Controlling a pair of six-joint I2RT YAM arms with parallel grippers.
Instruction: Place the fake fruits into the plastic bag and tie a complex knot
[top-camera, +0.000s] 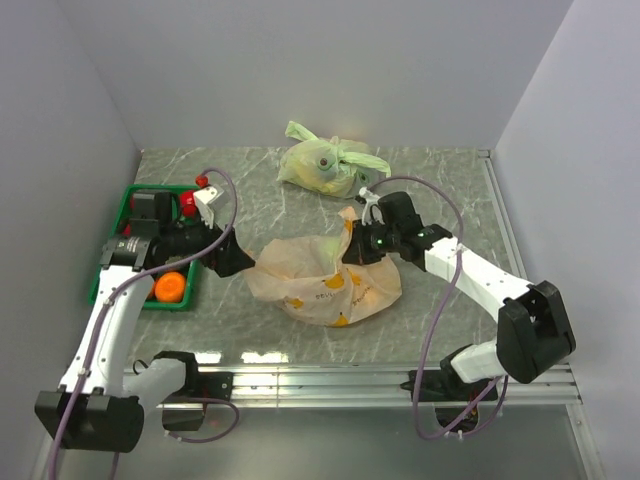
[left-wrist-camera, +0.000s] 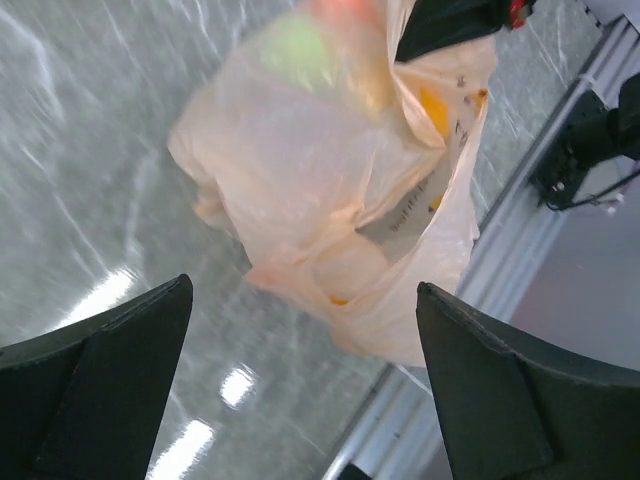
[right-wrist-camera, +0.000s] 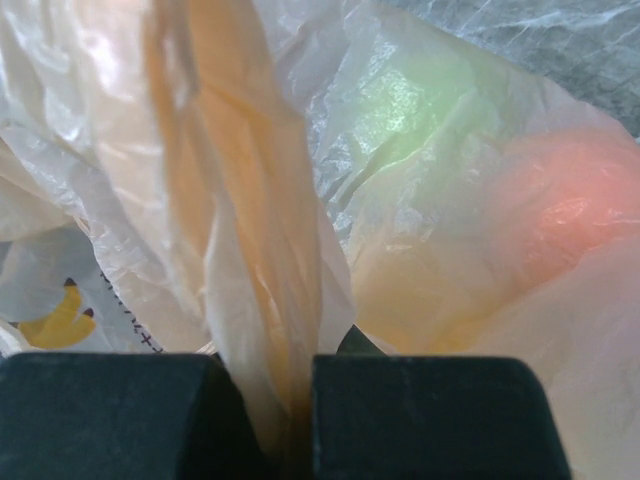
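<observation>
Grey marbled table (top-camera: 260, 200), white walls all round. From the top camera, the bag (top-camera: 325, 285) slumps at the centre with its mouth loose and nothing tied. The left gripper (top-camera: 244, 263) sits at the bag's nine o'clock edge. The right gripper (top-camera: 353, 250) is at its one o'clock, pinching up a handle (top-camera: 349, 222). Over at the table's nine o'clock is a crate (top-camera: 105, 275) with an orange (top-camera: 170, 288) and some red fruits (top-camera: 190, 203) in it, not bagged. At twelve o'clock lies a green bag (top-camera: 322, 165), knotted and out of play.

Left wrist now: fingers (left-wrist-camera: 100, 380) flung wide apart, nothing between them. The bag hangs just ahead toward twelve o'clock, apart from both pads. A green fruit (left-wrist-camera: 300, 45) glows through the film up top.

Right wrist: fingers (right-wrist-camera: 110, 415) pressed together, clamped on a twisted strip of handle that runs up to twelve o'clock. Behind it, toward one and three o'clock, a green shape and a red-orange fruit (right-wrist-camera: 575, 200) show through the film, so some fruits are inside.

My read is that loading is partway at best, with fruit waiting in the crate. One handle is gathered on the right side, and the left side holds nothing. All of the tying is yet to come, and it will want both handles caught and crossed. That thin film looks slippery, and it could slide out of a pinch.
</observation>
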